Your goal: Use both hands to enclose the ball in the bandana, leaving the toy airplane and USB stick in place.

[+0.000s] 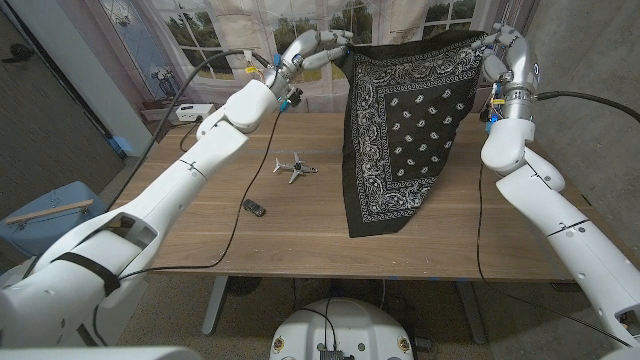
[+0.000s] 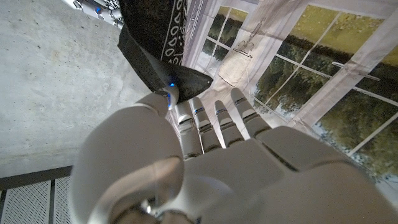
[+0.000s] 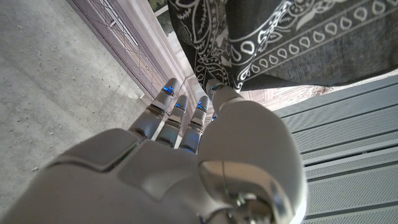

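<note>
A black bandana [image 1: 405, 120] with a white paisley border hangs spread like a curtain over the table's right half. Its lower corner reaches down to the tabletop near the front edge. My left hand [image 1: 318, 48] pinches its upper left corner, raised high at the back. My right hand [image 1: 500, 45] grips the upper right corner at about the same height. In the left wrist view the bandana corner [image 2: 155, 56] sits at the tips of my left hand [image 2: 205, 162]. The right wrist view has the cloth [image 3: 280, 37] at my right hand [image 3: 186, 155]. A small white toy airplane [image 1: 295, 167] and a dark USB stick [image 1: 255, 207] lie left of the cloth.
The wooden table [image 1: 200, 240] carries a black cable [image 1: 190, 262] along its left front. A white box [image 1: 190, 112] sits at the back left corner. A blue chair [image 1: 50, 215] stands off the left side. A curtained window [image 1: 200, 30] runs behind.
</note>
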